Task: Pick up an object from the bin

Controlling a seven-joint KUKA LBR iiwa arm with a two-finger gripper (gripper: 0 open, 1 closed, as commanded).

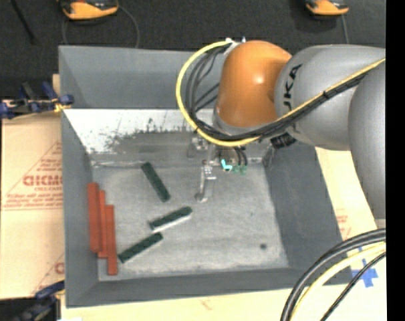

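Note:
My gripper (202,194) hangs below the arm's wrist, over the bin floor near the middle and toward the back wall. Its tip ends just above and to the right of a dark green stick (170,218) that lies nearly flat across the floor with a pale underside showing. Left of the gripper, apart from it, lies a second dark green stick (154,181), slanted. A third green stick (140,247) rests further toward the front left. Nothing shows in the gripper.
Red bars (101,227) lie stacked lengthwise along the bin's left wall. A tiny dark speck (262,247) sits on the right part of the floor. The arm and its orange cover overhang the bin's back right.

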